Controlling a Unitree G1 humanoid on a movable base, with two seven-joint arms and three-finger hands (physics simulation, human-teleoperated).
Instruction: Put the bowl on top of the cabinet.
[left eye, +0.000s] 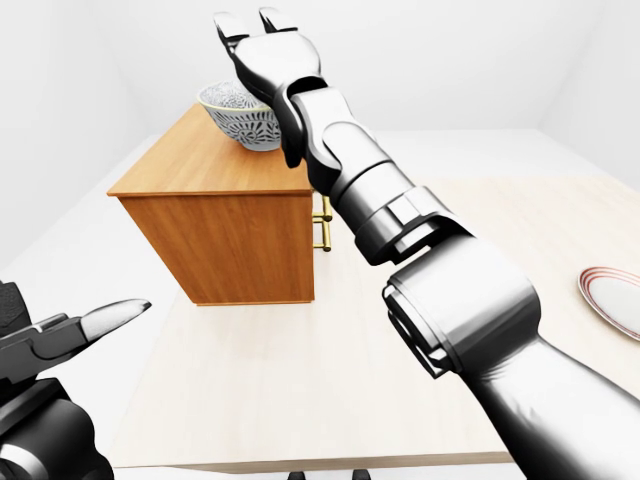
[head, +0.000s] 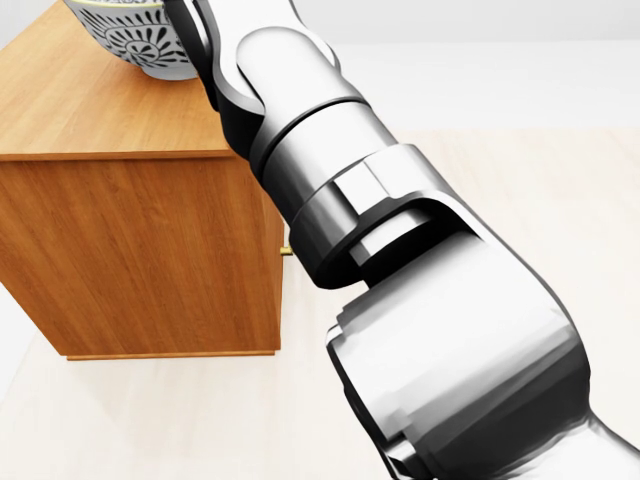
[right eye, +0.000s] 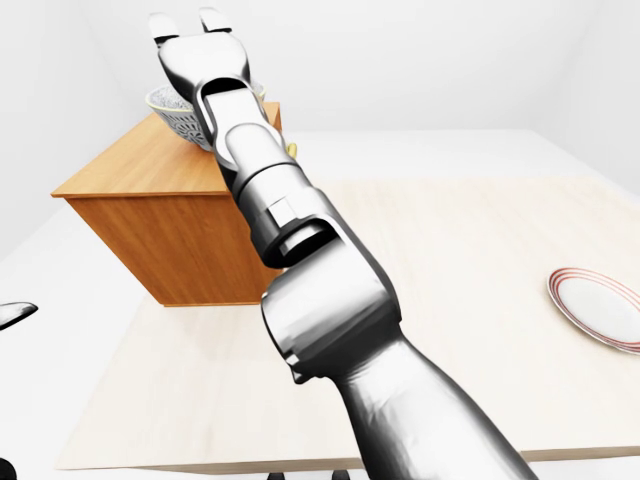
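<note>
A: Bowl (left eye: 243, 115) placement looks done. The patterned bowl sits on top of the cabinet (left eye: 220, 215), at about eleven o'clock in the left-eye view, near the cabinet's far right corner.

B: And the right robot hand (left eye: 254, 30)?

A: It is raised just above and beside the bowl, fingers spread and pointing up, closed round nothing. Whether it touches the bowl's rim cannot be told, since the wrist covers that side. By that reading the bowl is released, and what is left is only to draw the arm away without knocking it.

B: The other one?

A: The left robot hand (left eye: 85, 325) shows at eight o'clock, low and well apart from the cabinet, one pale fingertip jutting out, grasping nothing; the fingers look parted.

B: What of the surroundings?

A: The cabinet is orange-brown wood with a brass handle (left eye: 323, 225) on its right face. It stands on a pale wooden counter (left eye: 300, 380). A red-rimmed plate (left eye: 612, 300) lies at three o'clock, well apart. The room is plain white walls and floor.
</note>
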